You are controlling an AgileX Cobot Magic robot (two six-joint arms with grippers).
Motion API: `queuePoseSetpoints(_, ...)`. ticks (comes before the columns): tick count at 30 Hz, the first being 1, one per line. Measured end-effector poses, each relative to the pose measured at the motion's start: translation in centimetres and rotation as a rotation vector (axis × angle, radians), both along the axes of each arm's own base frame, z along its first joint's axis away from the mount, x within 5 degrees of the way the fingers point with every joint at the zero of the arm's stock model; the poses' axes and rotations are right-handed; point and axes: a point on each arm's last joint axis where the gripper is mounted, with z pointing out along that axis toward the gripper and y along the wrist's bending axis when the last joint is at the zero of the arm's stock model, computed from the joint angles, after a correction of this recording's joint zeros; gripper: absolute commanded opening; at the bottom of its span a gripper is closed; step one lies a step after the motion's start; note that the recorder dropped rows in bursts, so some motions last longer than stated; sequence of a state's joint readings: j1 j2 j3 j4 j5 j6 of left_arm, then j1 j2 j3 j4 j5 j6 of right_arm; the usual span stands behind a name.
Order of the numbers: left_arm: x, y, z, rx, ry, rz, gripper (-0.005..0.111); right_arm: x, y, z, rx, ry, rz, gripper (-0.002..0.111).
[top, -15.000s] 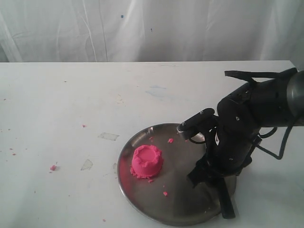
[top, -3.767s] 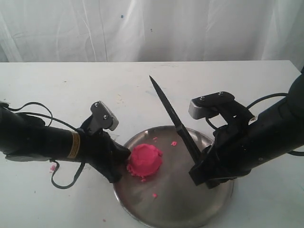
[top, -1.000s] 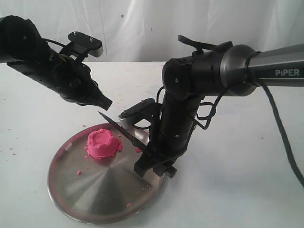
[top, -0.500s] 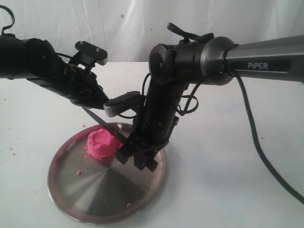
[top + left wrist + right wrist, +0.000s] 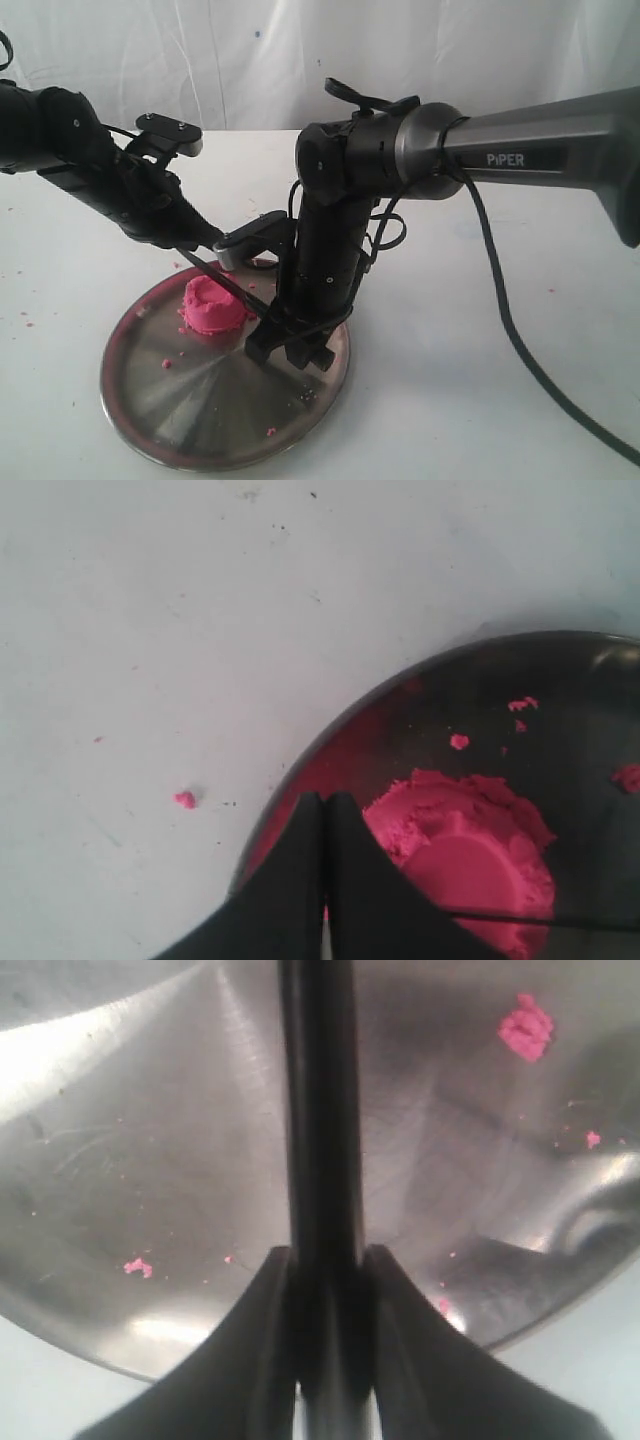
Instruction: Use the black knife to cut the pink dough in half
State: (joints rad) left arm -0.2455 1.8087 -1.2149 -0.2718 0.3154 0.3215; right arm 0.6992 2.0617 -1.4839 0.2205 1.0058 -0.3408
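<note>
The pink dough point(image 5: 212, 305), one round mound with a dented top, sits on the far left part of the steel plate point(image 5: 190, 415). My right gripper point(image 5: 290, 345) is shut on the handle of the black knife point(image 5: 238, 293), low over the plate's right side. The blade slants up to the left across the dough's top right. In the right wrist view the knife point(image 5: 318, 1110) runs straight out from the gripper point(image 5: 325, 1255). My left gripper point(image 5: 205, 240) hovers just behind the dough, near the blade tip. Its fingers point(image 5: 300, 870) are pressed together on nothing beside the dough point(image 5: 470, 855).
Pink crumbs lie on the plate point(image 5: 165, 363) and on the white table point(image 5: 185, 799). A larger crumb point(image 5: 526, 1026) shows on the plate in the right wrist view. A white curtain hangs behind the table. The right arm's cable trails off to the right.
My right arm has shifted left, bringing the blade across the dough's top. My left gripper has moved over and down, coming close to the blade tip.
</note>
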Motion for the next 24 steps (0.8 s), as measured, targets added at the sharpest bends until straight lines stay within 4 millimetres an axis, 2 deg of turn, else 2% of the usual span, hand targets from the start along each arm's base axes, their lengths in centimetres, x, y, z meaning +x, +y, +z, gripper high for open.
queuePoseSetpoints(12,-0.6,0.1,0.5,0.009,0.031,-0.022,0.0,0.0,0.0,0.0,0.003,-0.005,-0.004,0.0)
queuePoseSetpoints(18,-0.9,0.1,1.7,0.004,0.0,-0.023,0.0,0.0,0.0,0.0,0.003,-0.004,-0.006,0.0)
queuePoseSetpoints(24,-1.1,0.1,1.6,0.006,0.025,-0.031,0.0,0.1,0.0,0.0,0.002,-0.005,-0.005,0.0)
